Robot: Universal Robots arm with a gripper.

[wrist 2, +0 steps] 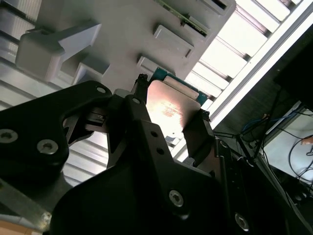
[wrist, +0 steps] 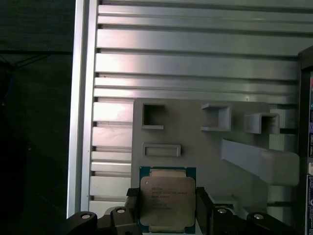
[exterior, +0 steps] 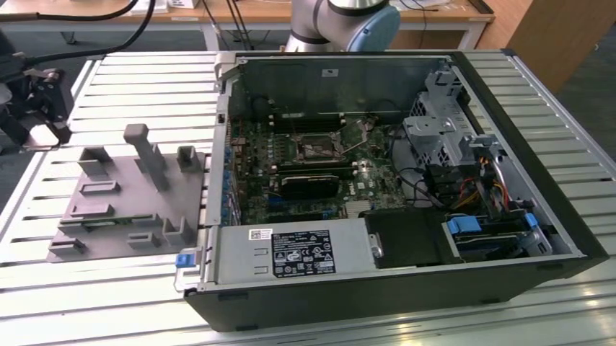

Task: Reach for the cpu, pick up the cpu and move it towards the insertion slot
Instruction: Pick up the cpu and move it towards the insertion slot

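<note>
Slatted aluminium surface (exterior: pixel 125 79), silver ribbed profiles, carries everything. An open black desktop computer case (exterior: pixel 385 303) lies on its side across the surface's middle and toward its edge on the exterior view's right. A flat grey plastic plate with upright posts (exterior: pixel 120 202) lies just beside the case, toward the surface's edge on the exterior view's left. Past the far edge there is a wooden desk (exterior: pixel 250 11) on pale legs, dark cables, dark floor and a wooden panel (exterior: pixel 539 29). The grey-and-blue robot arm (exterior: pixel 342 21) rises at the far edge, behind the case.

The black gripper (exterior: pixel 39 108) is at the surface's edge on the exterior view's left, near the plate. In both wrist views its two black fingers (wrist: pixel 203 213) press on opposite edges of the cpu (wrist: pixel 167 198), a small flat square chip with a shiny silver lid and green rim. The gap is only as wide as the chip. The cpu sits over the plate near its rectangular pockets. Whether it touches the plate cannot be told.

The insertion slot (exterior: pixel 316 148), a small square socket with a dark centre and silvery frame, sits on the board inside the case, well apart from the cpu.

Labels: a black label with white print (exterior: pixel 300 254) and a white barcode sticker on the silver box (exterior: pixel 236 252) at the case's near side. Faint lines of print on the cpu lid.
</note>
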